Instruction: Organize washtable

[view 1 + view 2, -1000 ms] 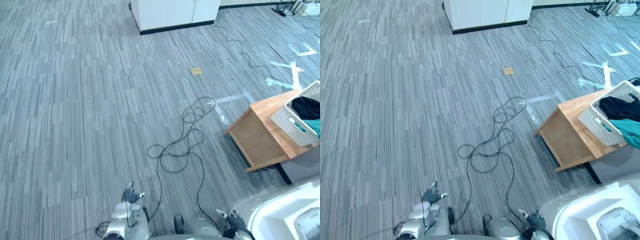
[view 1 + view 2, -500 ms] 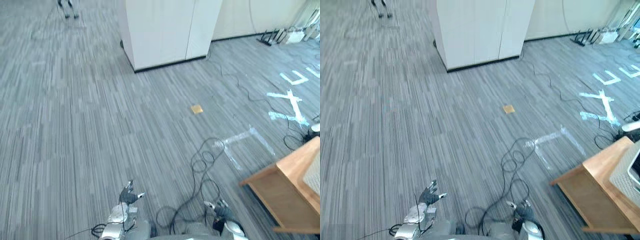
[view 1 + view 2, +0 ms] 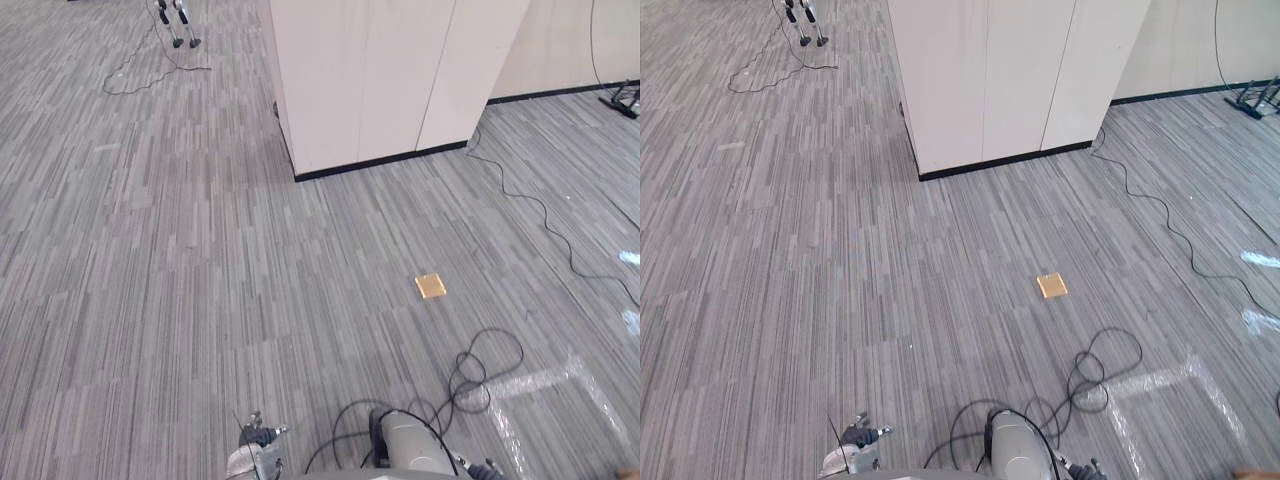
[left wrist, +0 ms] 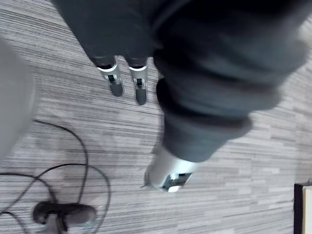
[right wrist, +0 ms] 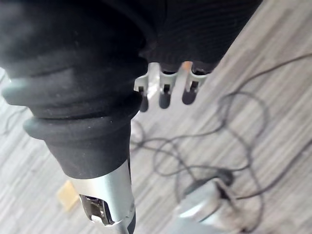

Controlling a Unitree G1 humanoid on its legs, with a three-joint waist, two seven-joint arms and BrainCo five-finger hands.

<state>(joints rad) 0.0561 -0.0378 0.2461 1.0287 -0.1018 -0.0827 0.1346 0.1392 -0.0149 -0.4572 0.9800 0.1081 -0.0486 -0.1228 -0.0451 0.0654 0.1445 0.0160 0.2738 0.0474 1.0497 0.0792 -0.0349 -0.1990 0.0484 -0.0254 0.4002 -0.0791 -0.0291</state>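
Left hand (image 3: 252, 458) over carpet (image 3: 150, 250), cabinet (image 3: 390, 80) beyond

Our left robot hand (image 3: 256, 458) gets chopped off by the bottom edge, and the right robot hand (image 5: 190, 90) mostly hides behind its dark cover (image 5: 73, 73), with just fingertips (image 5: 165, 100) poking out. The white cabinet (image 3: 390, 80) runs off the top edge. That little tan square (image 3: 431, 286) on the carpet (image 3: 150, 250) is too small for us to identify.
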